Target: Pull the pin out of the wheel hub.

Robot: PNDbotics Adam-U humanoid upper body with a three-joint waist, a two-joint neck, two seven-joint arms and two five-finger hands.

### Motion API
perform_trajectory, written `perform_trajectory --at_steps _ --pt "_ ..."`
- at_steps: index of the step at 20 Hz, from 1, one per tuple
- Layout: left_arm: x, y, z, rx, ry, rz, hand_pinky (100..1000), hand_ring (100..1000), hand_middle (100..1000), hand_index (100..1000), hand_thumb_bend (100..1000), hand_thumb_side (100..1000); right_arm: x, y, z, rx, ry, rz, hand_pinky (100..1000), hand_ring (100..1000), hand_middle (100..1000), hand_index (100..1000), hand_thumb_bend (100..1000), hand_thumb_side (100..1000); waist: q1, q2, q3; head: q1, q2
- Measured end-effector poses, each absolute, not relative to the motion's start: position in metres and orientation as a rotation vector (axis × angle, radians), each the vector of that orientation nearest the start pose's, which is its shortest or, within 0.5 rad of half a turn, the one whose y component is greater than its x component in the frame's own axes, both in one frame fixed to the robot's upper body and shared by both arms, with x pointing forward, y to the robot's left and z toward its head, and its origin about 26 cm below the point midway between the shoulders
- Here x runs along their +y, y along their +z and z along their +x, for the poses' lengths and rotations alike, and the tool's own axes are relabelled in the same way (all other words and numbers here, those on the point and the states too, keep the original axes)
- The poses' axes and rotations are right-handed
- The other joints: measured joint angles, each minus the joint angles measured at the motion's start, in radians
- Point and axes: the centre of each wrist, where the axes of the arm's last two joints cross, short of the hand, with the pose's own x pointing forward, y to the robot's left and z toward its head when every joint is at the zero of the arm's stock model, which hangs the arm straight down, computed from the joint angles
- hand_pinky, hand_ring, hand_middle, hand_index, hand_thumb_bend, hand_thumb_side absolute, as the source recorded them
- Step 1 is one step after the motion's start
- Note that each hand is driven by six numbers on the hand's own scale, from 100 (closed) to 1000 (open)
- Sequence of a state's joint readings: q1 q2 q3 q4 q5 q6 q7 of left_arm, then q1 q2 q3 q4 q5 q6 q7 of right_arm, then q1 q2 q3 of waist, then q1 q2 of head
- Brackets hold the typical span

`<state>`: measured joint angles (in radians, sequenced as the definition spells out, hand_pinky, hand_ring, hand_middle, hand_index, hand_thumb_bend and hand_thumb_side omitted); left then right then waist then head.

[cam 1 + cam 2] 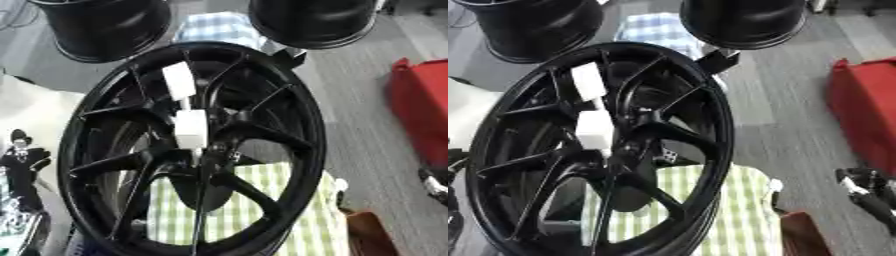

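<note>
A white pin [190,127] sits at the centre of the black hub [192,150], another white piece [178,80] above it. Green checked cloth [254,200] lies beneath. Two black wheels [105,25] stand behind, a red box [868,115] to the right. The left hand [22,155] and right hand [868,187] show at the edges; their fingers cannot be made out.

Black spoked wheel hub [131,165] upright, white pin [190,127] at centre.

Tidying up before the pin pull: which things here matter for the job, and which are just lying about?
For the job:
- black wheel hub
- white pin pieces at its centre
- left hand
- right hand

Lying about:
- two black rims behind
- red object
- checked cloth
</note>
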<state>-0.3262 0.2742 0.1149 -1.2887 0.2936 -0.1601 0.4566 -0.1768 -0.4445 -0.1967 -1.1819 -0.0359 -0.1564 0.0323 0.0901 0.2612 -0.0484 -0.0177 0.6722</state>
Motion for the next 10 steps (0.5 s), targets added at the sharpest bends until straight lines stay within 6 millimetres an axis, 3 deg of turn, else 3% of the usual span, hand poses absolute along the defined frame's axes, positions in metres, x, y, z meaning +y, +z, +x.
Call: perform_trajectory --at_steps 5,10 --pt "0.343 0.084 0.364 -1.89 0.415 0.43 715 629 514 744 280 605 -0.428 0.003 0.302 -1.552 0.108 -0.446 604 630 521 679 336 377 0.0 0.014 0.002 -0.016 0.004" --pt "0.357 0.169 0.364 -2.1 0.116 0.553 722 643 531 758 295 548 -0.431 0.006 0.298 -1.574 0.067 -0.463 604 629 520 678 336 376 0.006 0.034 0.007 -0.027 0.004"
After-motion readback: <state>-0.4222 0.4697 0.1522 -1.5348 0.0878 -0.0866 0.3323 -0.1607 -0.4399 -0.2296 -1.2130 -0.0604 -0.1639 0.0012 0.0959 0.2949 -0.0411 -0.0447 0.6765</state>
